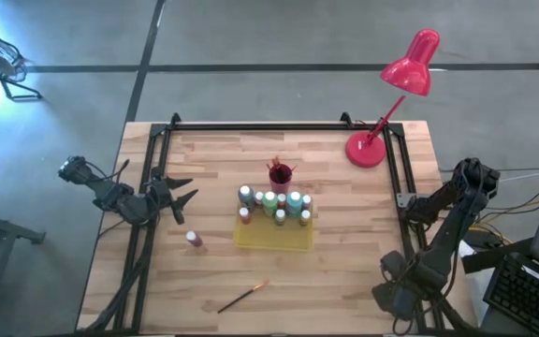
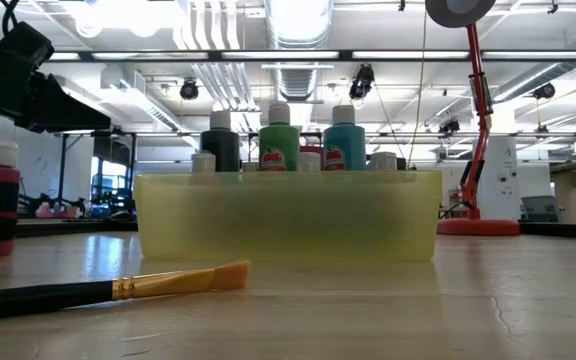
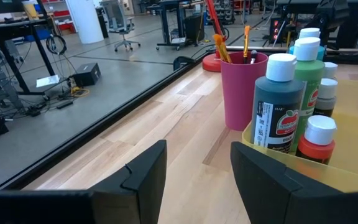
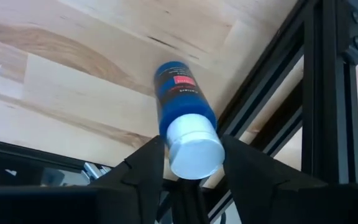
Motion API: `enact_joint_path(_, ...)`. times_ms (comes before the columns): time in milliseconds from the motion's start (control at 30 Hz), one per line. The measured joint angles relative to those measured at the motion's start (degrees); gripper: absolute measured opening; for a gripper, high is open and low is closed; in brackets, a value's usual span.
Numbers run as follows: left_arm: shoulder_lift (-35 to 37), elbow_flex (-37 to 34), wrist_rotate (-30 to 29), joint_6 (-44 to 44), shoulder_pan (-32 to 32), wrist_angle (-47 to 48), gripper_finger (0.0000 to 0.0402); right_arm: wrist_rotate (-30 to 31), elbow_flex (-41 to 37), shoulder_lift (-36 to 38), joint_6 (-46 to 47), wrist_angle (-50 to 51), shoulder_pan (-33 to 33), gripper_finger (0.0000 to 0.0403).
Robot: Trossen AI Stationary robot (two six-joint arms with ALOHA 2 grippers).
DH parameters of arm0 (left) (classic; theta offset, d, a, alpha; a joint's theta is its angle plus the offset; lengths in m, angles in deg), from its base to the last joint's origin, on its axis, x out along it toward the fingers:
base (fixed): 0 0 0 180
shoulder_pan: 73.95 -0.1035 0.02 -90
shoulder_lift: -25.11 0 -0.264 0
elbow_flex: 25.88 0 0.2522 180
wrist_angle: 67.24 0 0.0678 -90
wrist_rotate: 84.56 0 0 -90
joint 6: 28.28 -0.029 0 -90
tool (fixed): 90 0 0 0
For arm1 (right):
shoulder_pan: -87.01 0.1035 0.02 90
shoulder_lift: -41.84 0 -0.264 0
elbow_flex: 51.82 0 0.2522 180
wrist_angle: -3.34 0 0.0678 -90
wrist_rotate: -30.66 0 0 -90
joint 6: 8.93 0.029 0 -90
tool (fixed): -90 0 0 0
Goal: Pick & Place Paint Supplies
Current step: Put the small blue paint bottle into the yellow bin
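Observation:
Several paint bottles (image 1: 274, 204) stand upright in the flat yellow tray (image 1: 271, 240) at mid-table; the low view shows them above the tray's wall (image 2: 288, 215). A magenta cup (image 1: 280, 174) holding brushes stands just beyond the tray. One dark red bottle (image 1: 194, 240) stands alone on the table left of the tray. A dark-handled brush (image 1: 243, 297) lies flat near the near edge. My left gripper (image 1: 183, 195) hovers open left of the tray, with the cup (image 3: 244, 87) ahead of it. My right gripper (image 1: 391, 281), at the table's near right corner, is shut on a blue bottle (image 4: 182, 93). My right gripper pinches the blue paint bottle by its white cap (image 4: 194, 149), one finger (image 4: 143, 171) on either side. The bottle's body points away from the fingers, along their line, toward the table beside the black rail. I cannot tell whether its base touches the wood.
A red desk lamp (image 1: 391, 103) stands at the far right corner. Black frame rails (image 1: 396, 178) run along the table's left, far and right sides. Bare wood lies between the tray and the near edge, apart from the lone brush (image 2: 108, 290).

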State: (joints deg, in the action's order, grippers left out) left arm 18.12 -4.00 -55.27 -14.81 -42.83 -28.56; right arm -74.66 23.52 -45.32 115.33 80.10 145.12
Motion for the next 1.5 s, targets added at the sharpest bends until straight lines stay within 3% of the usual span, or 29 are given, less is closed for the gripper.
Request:
enact_joint_path(200, 0.00, -0.01, 0.00, -0.01, -0.02, 0.01, 0.0184, -0.18, -0.20, 0.04, -0.48, -0.06, 0.00, 0.0114)
enact_joint_path(567, 0.00, 0.00, -0.02, 0.00, 0.00, 0.01, 0.0184, 0.28, 1.59, 0.31, -1.25, -0.68, 0.00, 0.0112)
enact_joint_path(867, 0.00, 0.00, 0.00, 0.00, 0.00, 0.01, 0.0184, 16.15, 9.86, 0.92, -6.01, -0.33, -3.05, 0.0112)
enact_joint_path(1067, 0.00, -0.02, 0.00, 0.00, 0.00, 0.01, 0.0184, 22.81, 15.39, 0.74, -23.21, -0.32, -11.97, 0.0112)
enact_joint_path(1500, 0.00, 0.00, -0.02, -0.01, -0.02, 0.01, 0.0184, 23.17, 24.66, 0.70, -64.19, -2.52, -34.91, 0.0112)
